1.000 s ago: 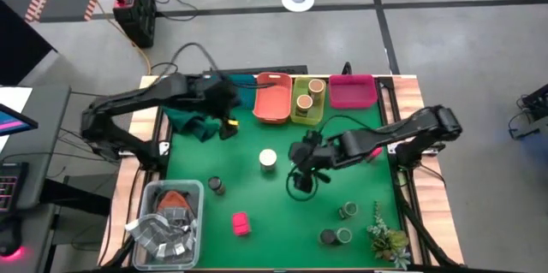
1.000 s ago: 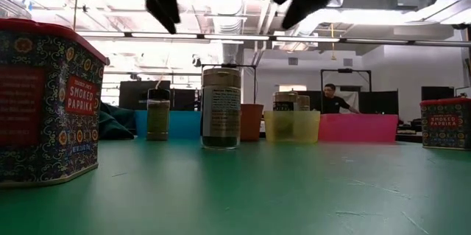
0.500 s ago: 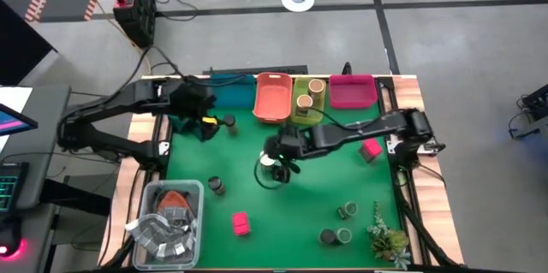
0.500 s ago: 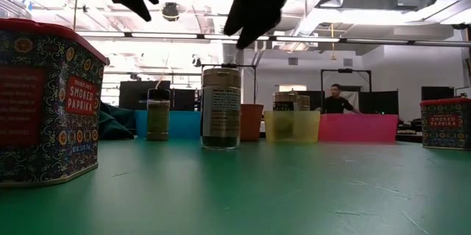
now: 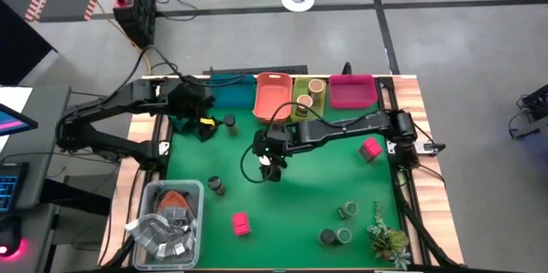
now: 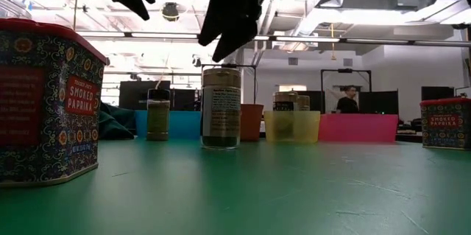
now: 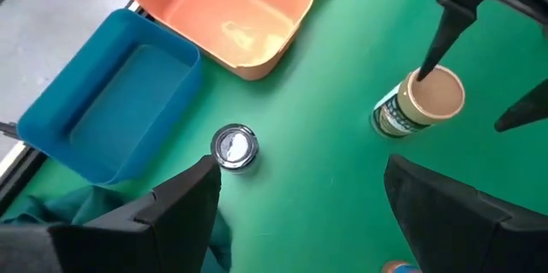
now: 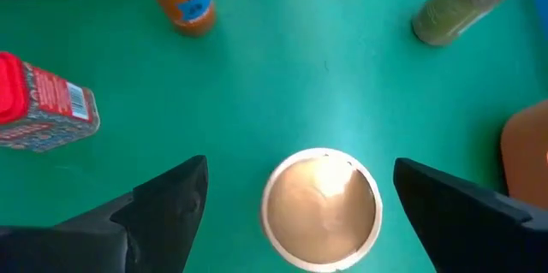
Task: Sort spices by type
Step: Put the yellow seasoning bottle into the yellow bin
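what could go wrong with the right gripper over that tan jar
The right gripper hangs open straight above the tan-topped jar. The jar is tall and narrow, so a finger clipping its rim could tip it. The left gripper hovers nearby over a dark-lidded jar; the arms could crowd each other.

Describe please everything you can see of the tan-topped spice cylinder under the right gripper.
The tan-topped spice cylinder stands upright on the green table mat, near the middle of the table. It has a round, flat tan lid with a paler rim, and a printed label, green and white, wraps its side. The open right gripper hangs directly above it, one finger to each side, not touching it as far as the views show. Nothing else touches it; the orange tray and a small dark-lidded jar stand apart.
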